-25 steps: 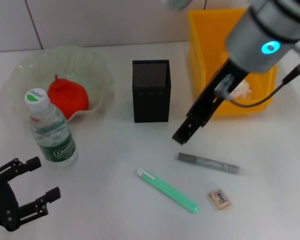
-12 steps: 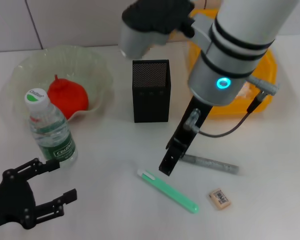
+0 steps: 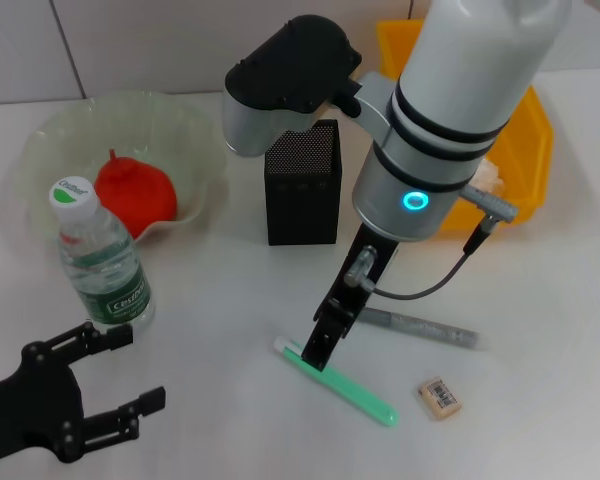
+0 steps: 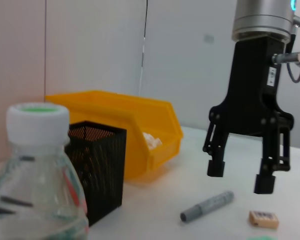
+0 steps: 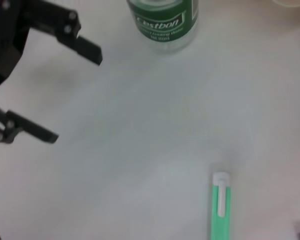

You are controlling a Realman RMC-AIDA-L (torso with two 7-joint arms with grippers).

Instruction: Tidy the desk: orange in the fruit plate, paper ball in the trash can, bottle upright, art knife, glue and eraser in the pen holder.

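Near the centre of the head view the right gripper hangs with its jaws spread apart just above the white-capped end of the green art knife, which lies flat on the white desk, with the grey glue stick and the eraser to its right. At lower left the left gripper hovers with its fingers apart, near the upright bottle. The orange sits in the fruit plate at upper left, the black pen holder stands at upper centre, and the paper ball lies in the yellow trash can.
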